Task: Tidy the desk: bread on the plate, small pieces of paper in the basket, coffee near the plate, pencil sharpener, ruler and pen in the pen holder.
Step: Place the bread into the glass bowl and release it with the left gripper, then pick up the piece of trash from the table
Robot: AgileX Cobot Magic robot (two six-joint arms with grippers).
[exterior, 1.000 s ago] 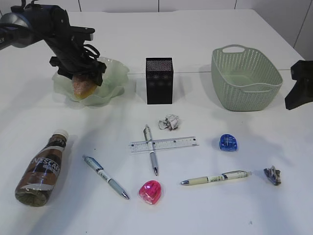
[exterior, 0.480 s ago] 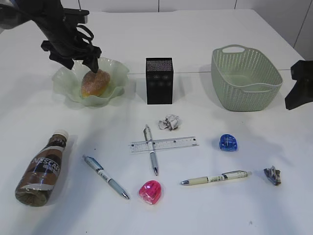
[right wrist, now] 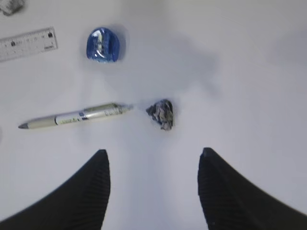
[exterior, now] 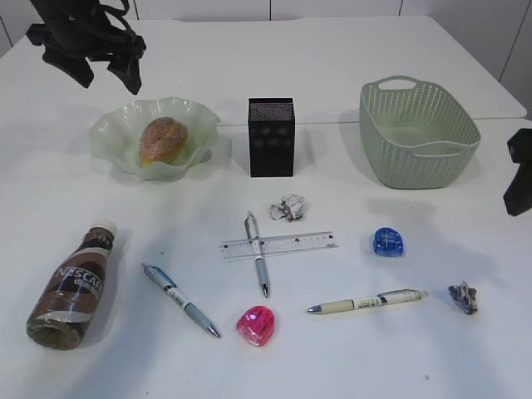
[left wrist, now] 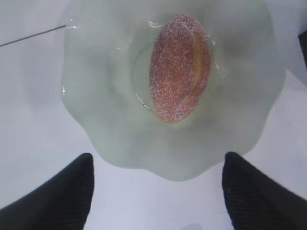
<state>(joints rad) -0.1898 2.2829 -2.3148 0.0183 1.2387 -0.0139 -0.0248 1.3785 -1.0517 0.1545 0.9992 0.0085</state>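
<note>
The sugared bread (exterior: 163,139) (left wrist: 180,67) lies in the pale green wavy plate (exterior: 116,137) (left wrist: 96,110). My left gripper (exterior: 106,76) (left wrist: 158,163) is open and empty, raised above and behind the plate. My right gripper (right wrist: 152,155) is open and empty above the table; only its edge (exterior: 520,183) shows at the far right. Below it lie a dark paper scrap (right wrist: 161,113) (exterior: 463,297), a blue sharpener (right wrist: 102,45) (exterior: 388,242) and a cream pen (right wrist: 76,116) (exterior: 366,302). The ruler (exterior: 278,245), two more pens (exterior: 257,264) (exterior: 179,300), a pink sharpener (exterior: 256,325), a white paper ball (exterior: 287,207) and the coffee bottle (exterior: 73,284) lie on the table.
The black pen holder (exterior: 271,137) stands at centre back. The green basket (exterior: 416,133) stands at the back right. One pen lies across the ruler.
My left gripper let go of the bread into the plate, opened, and rose up and back to the left. My right gripper shifted slightly right and down.
</note>
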